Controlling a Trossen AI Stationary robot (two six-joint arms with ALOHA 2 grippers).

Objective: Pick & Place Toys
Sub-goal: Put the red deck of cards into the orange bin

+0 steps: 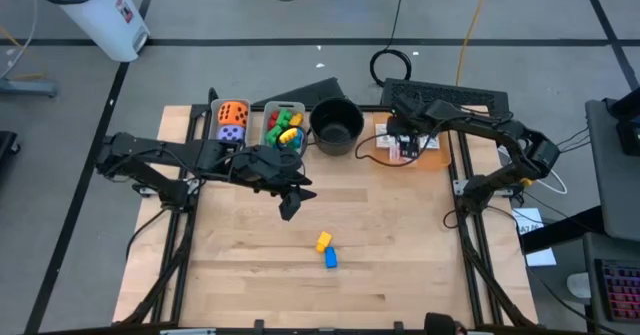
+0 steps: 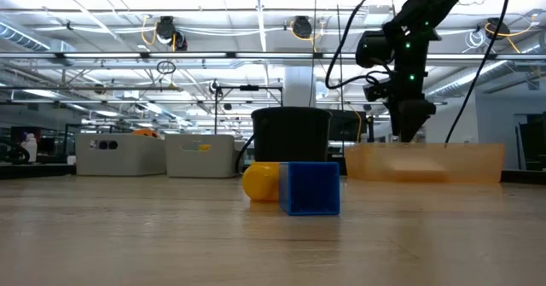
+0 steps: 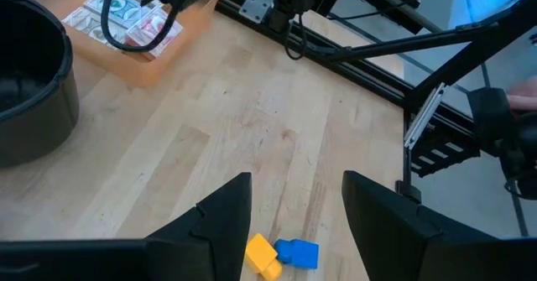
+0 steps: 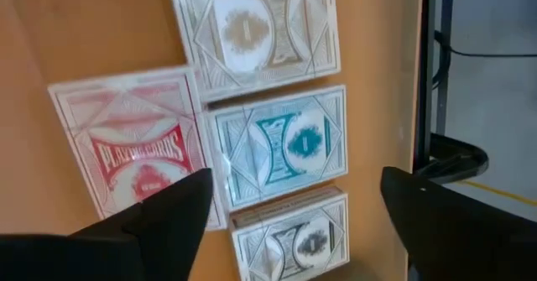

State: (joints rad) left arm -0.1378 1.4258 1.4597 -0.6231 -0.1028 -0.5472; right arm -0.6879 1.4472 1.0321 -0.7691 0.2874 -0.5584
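We found the left pincer hanging above the bench a little past its middle, its two dark fingers parted with nothing between them. Looking past them in the left wrist view, the yellow block and the blue block lay on the wood far below the fingertips, touching each other. From above, the pair sat nearer the front edge than the pincer and slightly towards the right arm's side, yellow block first and blue block beyond it, so the line through the two ran roughly front to back. We judged the left arm much the nearer, and that it would need to reach forward and drop to take either one. The right pincer stood well apart at the back, over the shallow orange tray, jaws spread wide and empty; beneath it lay card packs, a teal one between its fingers, a red one beside that. Behind the left arm were the round black pot, a grey bin of coloured blocks, and another bin holding an orange die and a purple die.
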